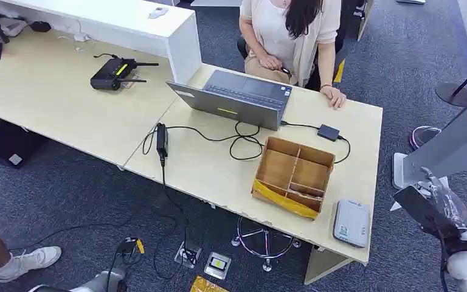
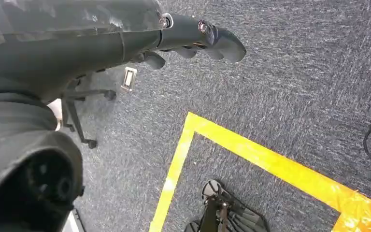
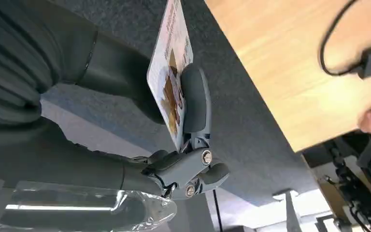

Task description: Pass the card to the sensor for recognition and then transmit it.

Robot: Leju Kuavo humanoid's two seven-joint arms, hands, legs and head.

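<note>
My right hand (image 3: 188,145) pinches a white printed card (image 3: 171,72) between its thumb (image 3: 195,101) and its fingers, which are hidden behind the card. The card stands edge-on, off the table's (image 3: 290,72) side and over the carpet. In the head view my right hand (image 1: 422,210) is a dark shape just right of the table's front right corner. The sensor, a flat white-grey box (image 1: 351,222), lies on that corner, a little left of the hand. My left hand (image 2: 198,38) hangs over the carpet with nothing in it, its fingers loosely apart.
A wooden divided box (image 1: 293,175) sits behind the sensor, with a laptop (image 1: 237,97), cables and an adapter (image 1: 328,132) further back. A person (image 1: 292,30) sits across the table, one hand (image 1: 335,97) on it. A grey panel on a white base (image 1: 456,146) stands behind my right arm.
</note>
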